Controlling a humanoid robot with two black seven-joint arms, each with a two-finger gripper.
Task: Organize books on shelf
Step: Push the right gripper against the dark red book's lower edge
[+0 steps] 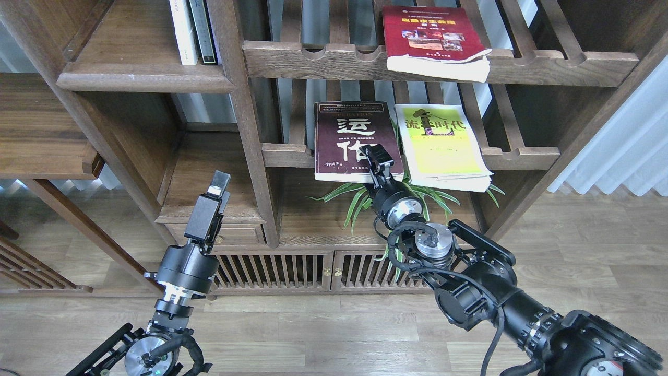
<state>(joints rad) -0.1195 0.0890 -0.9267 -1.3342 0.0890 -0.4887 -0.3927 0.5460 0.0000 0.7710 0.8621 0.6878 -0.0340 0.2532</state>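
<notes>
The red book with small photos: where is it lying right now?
In the head view, the red book lies flat on the upper slatted rack, upper right of centre, above the maroon book and yellow-green book.

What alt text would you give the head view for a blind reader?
The right gripper reaches the lower edge of a maroon book lying on a slatted rack beside a yellow-green book. A red book lies on the rack above; the left gripper is raised, empty.

Both arms are glossy black, with round silver joint caps and loose black cables; the left hand (218, 189) and right hand (377, 156) are slim black two-fingered parts.
</notes>
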